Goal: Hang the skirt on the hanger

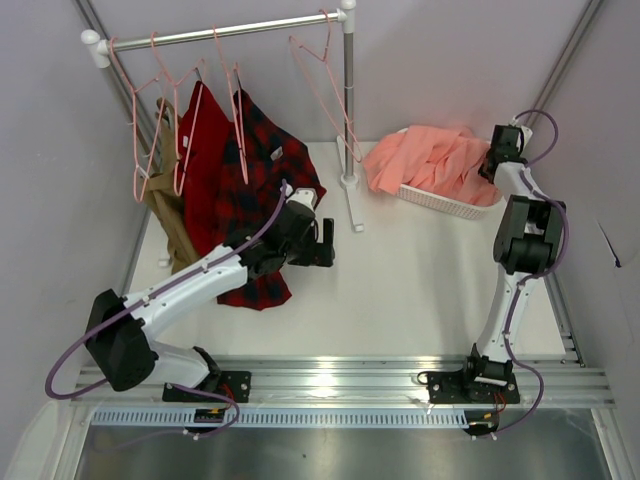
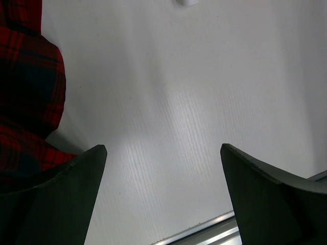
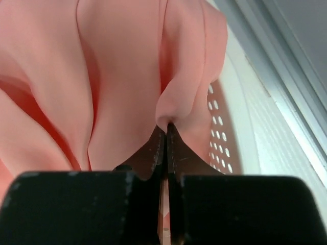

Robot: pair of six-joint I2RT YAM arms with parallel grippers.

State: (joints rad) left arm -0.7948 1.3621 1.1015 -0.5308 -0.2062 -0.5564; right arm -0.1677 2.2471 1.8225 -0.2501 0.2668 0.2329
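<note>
Right wrist view has the right gripper (image 3: 166,130) with jaws pressed together on a pinched fold of the salmon skirt (image 3: 112,66), heaped in the white perforated basket (image 3: 220,120), while the left gripper (image 2: 163,149) hangs wide open, holding nothing, beside the plaid shirt (image 2: 28,81).

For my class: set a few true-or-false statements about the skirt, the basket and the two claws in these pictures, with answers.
1. The right claw is shut on a fold of the skirt. True.
2. The left claw grips the plaid shirt. False: it is open and empty over the bare table, with the shirt beside it.
3. The skirt lies bunched in a white basket. True.
4. The skirt hangs on a hanger. False: it is in the basket, and that hanger hangs bare on the rail.
</note>
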